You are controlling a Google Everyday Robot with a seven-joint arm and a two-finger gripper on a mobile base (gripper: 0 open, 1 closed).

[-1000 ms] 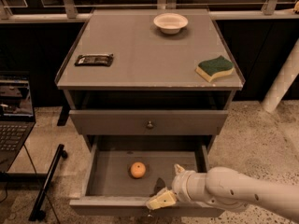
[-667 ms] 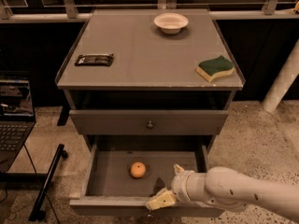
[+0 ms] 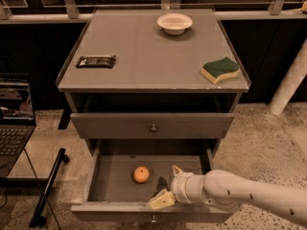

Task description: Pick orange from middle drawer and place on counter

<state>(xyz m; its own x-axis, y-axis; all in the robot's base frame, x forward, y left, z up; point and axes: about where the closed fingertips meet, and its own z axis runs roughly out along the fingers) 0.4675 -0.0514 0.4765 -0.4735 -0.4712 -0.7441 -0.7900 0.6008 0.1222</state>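
We see the counter (image 3: 144, 51), broad and grey, on top of the cabinet. Below it the upper drawer (image 3: 120, 125) is closed, with a small knob (image 3: 153, 128) at the middle of its front. Under that the middle drawer (image 3: 112, 176) is pulled out towards us, its inside open to view. The robot's pale arm (image 3: 254, 198) comes in from the lower right of the view and reaches over the drawer's front right corner. A laptop (image 3: 12, 123) sits at the left edge of the view, beside the cabinet and lower than the counter. On the counter we find a green-and-yellow sponge (image 3: 220, 70) near the right edge, a pale bowl (image 3: 175, 23) at the back and a dark wrapped bar (image 3: 96, 61) near the left edge, all well apart. The gripper (image 3: 169, 186) hangs above the drawer at its front right, its two fingers spread apart and holding nothing. The orange (image 3: 141, 174) lies on the drawer floor, below and beside the gripper and not touching it.
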